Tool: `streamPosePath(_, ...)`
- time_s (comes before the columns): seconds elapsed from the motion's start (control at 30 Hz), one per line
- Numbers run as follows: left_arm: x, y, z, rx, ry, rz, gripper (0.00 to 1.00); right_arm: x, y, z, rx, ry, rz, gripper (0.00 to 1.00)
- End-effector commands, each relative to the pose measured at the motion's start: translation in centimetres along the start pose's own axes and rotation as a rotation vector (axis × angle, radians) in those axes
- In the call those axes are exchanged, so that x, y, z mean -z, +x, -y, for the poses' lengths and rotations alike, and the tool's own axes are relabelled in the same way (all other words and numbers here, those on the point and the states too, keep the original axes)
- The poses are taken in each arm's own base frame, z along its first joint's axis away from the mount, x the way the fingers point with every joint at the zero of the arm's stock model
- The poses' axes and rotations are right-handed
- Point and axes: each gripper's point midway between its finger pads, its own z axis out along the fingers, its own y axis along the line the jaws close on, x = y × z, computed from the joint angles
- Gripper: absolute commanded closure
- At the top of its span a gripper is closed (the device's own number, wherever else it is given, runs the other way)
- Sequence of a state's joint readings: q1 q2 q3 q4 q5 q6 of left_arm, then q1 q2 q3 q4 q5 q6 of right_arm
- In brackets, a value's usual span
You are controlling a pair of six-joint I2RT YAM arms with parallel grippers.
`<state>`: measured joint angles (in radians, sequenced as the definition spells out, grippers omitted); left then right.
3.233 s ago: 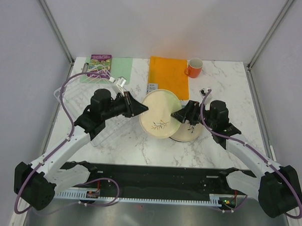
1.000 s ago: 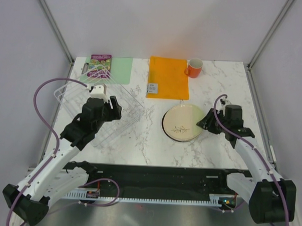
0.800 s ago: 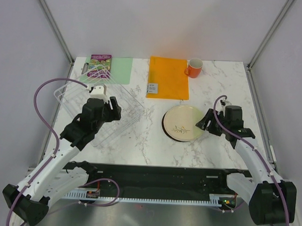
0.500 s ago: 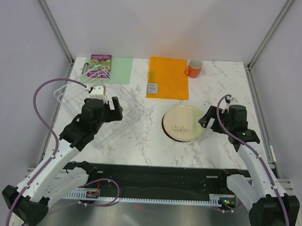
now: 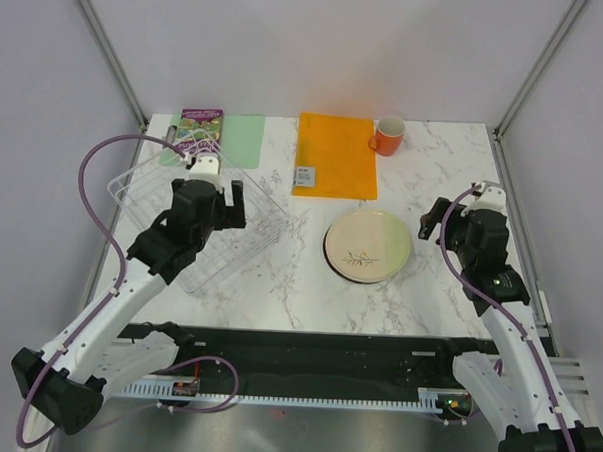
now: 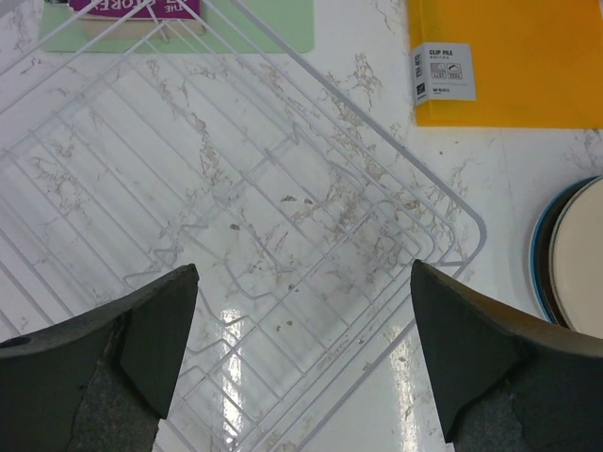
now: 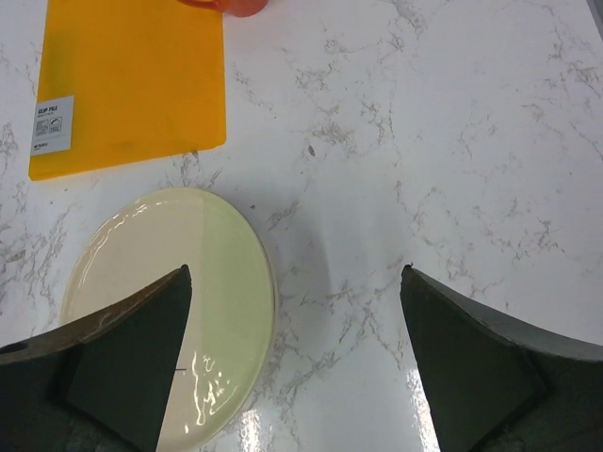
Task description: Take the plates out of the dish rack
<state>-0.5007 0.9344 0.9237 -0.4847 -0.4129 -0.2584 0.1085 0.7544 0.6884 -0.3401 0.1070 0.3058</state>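
Observation:
The plates [image 5: 368,246] lie stacked flat on the marble right of centre, with the cream sprig plate on top. A blue rim shows under the stack's edge [image 6: 577,254] in the left wrist view. The white wire dish rack [image 5: 196,231] stands at the left with no plate in its slots [image 6: 283,188]. My left gripper [image 5: 210,204] hovers open over the rack, nothing between its fingers [image 6: 303,268]. My right gripper [image 5: 450,218] is open just right of the stack, apart from it. Its left finger hangs above the top plate [image 7: 170,301], and bare marble shows between the fingertips [image 7: 296,270].
An orange folder [image 5: 335,154] and an orange mug [image 5: 387,136] sit at the back. A green mat [image 5: 235,140] with a purple booklet [image 5: 199,129] lies behind the rack. Frame posts mark the table's back corners.
The sprig plate came down from a tilted hold onto the stack. My right gripper opened and drew back to the right. My left gripper opened wider over the rack.

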Motion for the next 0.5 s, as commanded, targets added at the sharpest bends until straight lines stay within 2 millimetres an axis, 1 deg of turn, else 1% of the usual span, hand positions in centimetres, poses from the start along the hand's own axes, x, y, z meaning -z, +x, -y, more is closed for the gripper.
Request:
streamPosePath(0.0,1.5,-4.0,1.1,0.014,0.07,0.108,0.0,-0.9,-1.2,-0.6,0.057,-0.003,0.048,0.02)
streamPosePath(0.1,2.2,-4.9,1.5,0.02,0.107,0.141,0.0,-0.8,-1.7,-1.3,0.079,-0.024,0.071,0.02)
streamPosePath(0.13,2.4,-5.3,1.5,0.025,0.113,0.159,0.0,-0.7,-2.0,-1.1,0.085,-0.014,0.084,0.02)
streamPosePath(0.23,3.0,-6.2,1.4,0.026,0.117,0.185,0.0,-0.7,-2.0,-0.9,0.096,-0.006,0.084,0.02)
streamPosePath(0.43,3.9,-7.5,1.1,0.024,0.114,0.222,0.0,-1.2,-1.8,-0.5,0.116,0.014,0.083,0.02)
streamPosePath(0.47,4.1,-7.8,1.0,0.029,0.11,0.233,0.0,-1.3,-2.0,-0.4,0.115,0.02,0.097,0.02)
